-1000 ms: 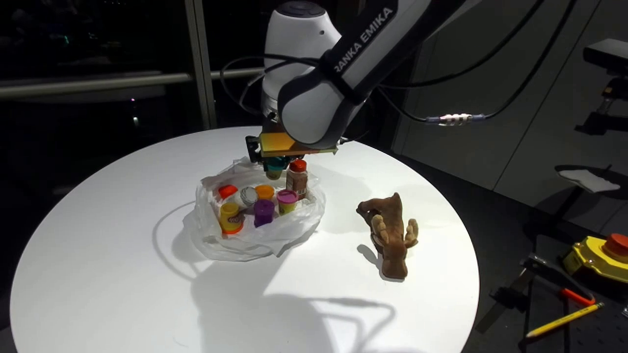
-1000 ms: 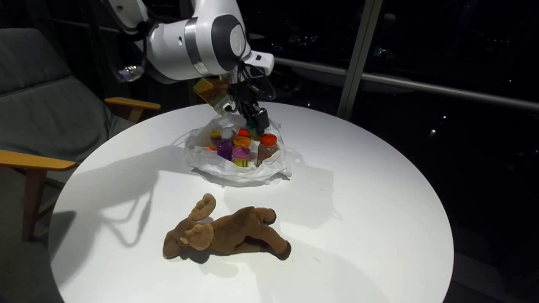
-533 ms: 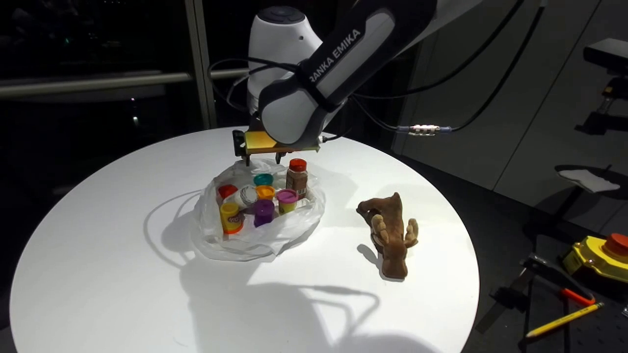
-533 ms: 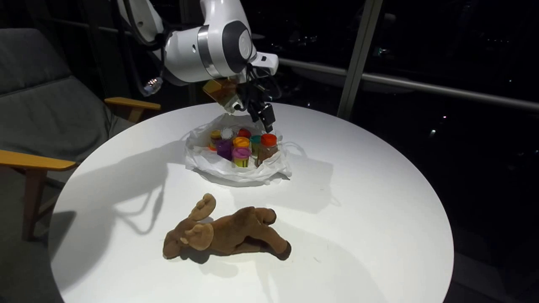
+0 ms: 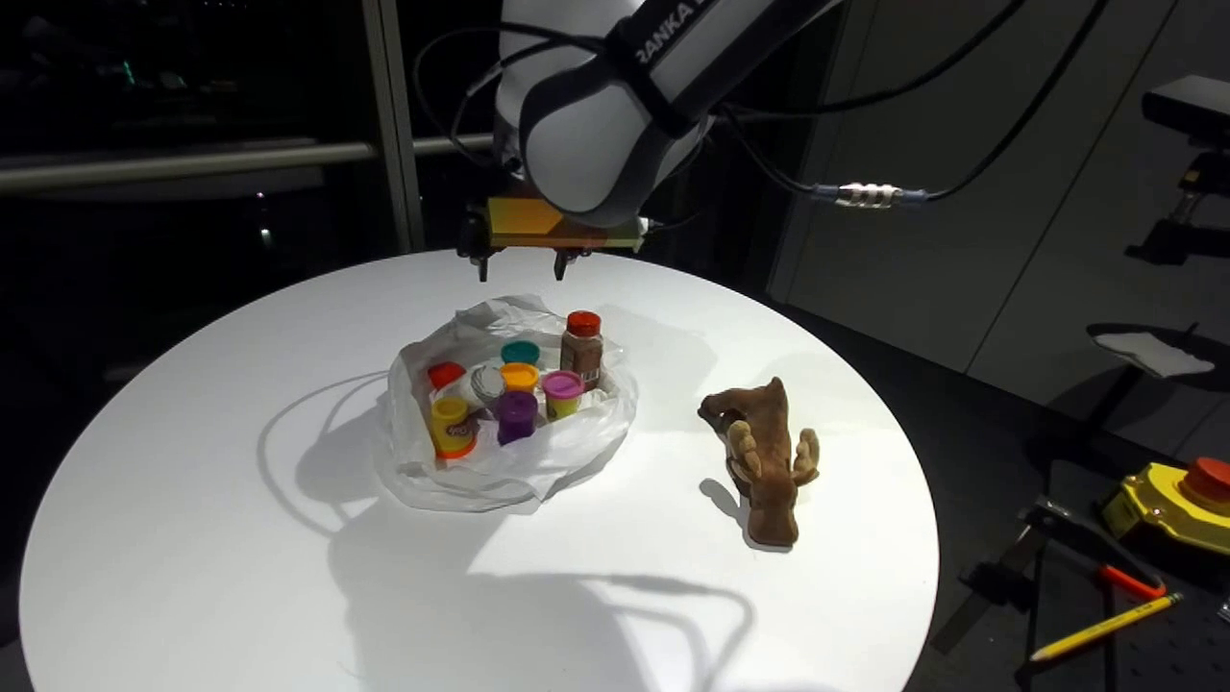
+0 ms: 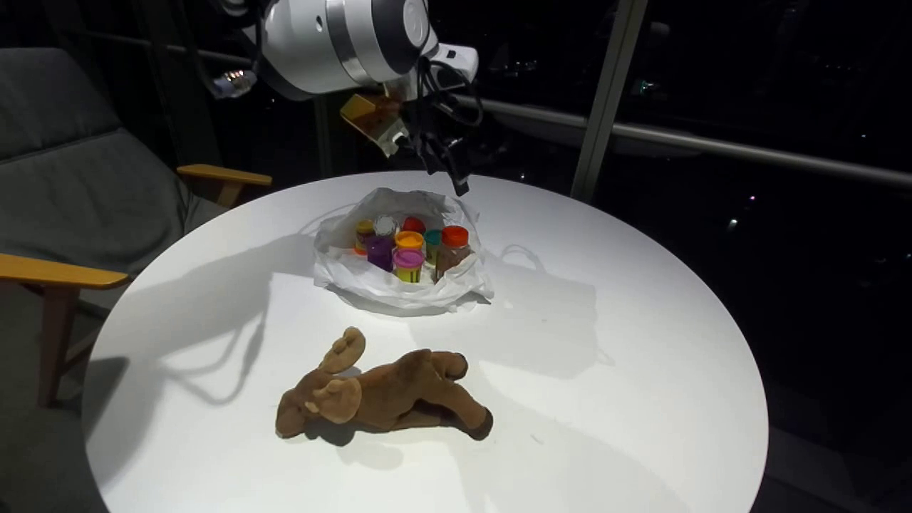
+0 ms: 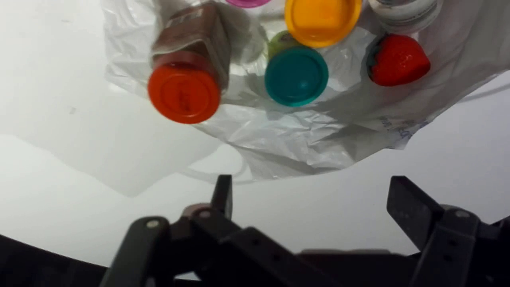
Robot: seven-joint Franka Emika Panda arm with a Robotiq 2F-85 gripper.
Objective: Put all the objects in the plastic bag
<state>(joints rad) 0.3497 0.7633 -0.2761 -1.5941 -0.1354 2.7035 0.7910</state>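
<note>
In an exterior view, the jaws stand spread above the tabletop [image 5: 192, 490], beyond the plastic bag [image 5: 575, 450]; the stuffed moose [image 5: 768, 447] lies nearer, well to their right.

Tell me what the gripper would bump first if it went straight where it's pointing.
Probably the plastic bag, near its edge, or maybe the white table beside it; depth below the open gripper is unclear.
</note>
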